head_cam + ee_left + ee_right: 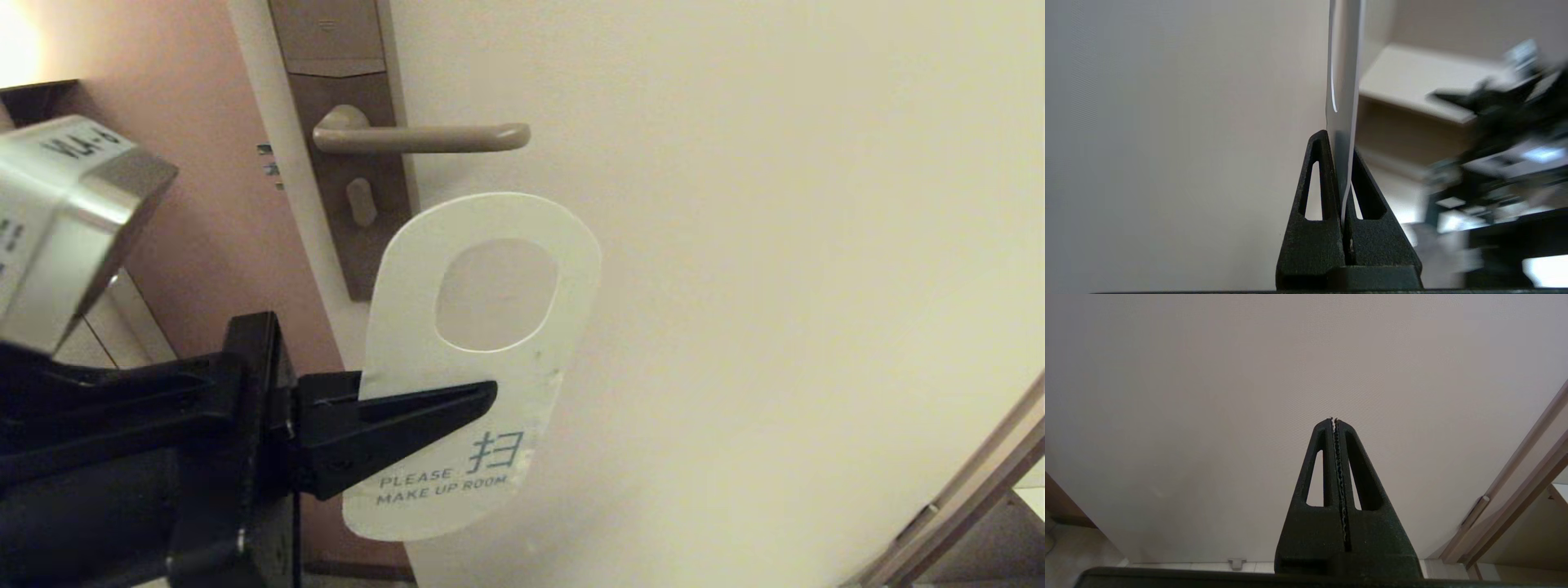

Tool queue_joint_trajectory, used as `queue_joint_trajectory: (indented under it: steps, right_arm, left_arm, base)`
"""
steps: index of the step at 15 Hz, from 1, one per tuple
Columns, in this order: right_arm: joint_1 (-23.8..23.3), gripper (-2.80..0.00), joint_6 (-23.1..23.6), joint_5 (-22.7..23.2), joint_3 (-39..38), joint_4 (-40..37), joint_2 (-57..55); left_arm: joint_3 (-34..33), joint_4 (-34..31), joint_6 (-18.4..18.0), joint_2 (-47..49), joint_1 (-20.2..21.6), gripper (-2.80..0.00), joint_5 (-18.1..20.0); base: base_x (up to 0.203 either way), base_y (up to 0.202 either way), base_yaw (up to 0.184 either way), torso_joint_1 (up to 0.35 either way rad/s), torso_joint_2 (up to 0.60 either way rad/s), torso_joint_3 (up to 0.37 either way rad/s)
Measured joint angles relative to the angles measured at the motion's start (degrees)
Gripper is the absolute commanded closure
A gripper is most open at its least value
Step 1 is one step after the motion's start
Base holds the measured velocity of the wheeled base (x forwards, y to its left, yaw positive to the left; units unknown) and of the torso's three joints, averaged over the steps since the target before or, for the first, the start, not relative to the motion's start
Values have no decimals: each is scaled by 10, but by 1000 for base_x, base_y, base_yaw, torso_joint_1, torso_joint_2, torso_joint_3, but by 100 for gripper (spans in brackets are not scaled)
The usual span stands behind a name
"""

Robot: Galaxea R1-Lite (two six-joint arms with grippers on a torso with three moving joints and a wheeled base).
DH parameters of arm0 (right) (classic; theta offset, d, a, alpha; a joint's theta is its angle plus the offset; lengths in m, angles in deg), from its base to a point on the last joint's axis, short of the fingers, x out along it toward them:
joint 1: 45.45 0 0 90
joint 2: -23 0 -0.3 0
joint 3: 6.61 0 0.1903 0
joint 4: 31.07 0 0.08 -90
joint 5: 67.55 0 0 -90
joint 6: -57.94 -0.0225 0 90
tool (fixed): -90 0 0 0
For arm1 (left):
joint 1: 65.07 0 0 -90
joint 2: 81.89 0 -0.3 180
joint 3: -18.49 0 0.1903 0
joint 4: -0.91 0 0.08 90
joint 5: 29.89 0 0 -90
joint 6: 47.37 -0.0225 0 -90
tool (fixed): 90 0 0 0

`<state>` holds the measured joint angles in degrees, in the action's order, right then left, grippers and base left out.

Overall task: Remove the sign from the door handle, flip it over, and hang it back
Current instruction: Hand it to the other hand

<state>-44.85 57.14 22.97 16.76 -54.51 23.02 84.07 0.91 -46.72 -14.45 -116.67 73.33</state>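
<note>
The door (775, 286) fills most of what lies ahead, with the tall lock plate (347, 90) at its edge. The door handle (424, 137) sticks out level from that plate, above the left hand (482, 396) and a little farther in toward the door, bare, with nothing hanging on it. The left hand, the only one near the work, is pinching the sign (478, 359) by its side edge, about halfway along the card, its fingers pressed flat on both faces. The sign is off the handle, held in the air just below it, its long axis running up and slightly tilted from the hand, oval hole uppermost and the white "MAKE UP ROOM" face outward. Rehanging likely means lifting the hole up and over the lever's free rounded end. The right hand (1334, 420) is parked well apart, pressed together on nothing. No containers are in sight.
</note>
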Motion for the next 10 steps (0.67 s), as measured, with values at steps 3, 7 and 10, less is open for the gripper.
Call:
queue_joint_trajectory:
  steps: [3,7,10]
  right_arm:
    - [0,0,0,0,0,0,0]
    - [0,0,0,0,0,0,0]
    - [0,0,1,0,0,0,0]
  left_arm:
    - [-1,-1,29,-11,27,0,65]
    - [-6,1,70,-8,61,0,125]
    - [-7,9,108,5,64,0,127]
  base:
    - [0,0,0,0,0,0]
    - [0,0,0,0,0,0]
    - [0,0,0,0,0,0]
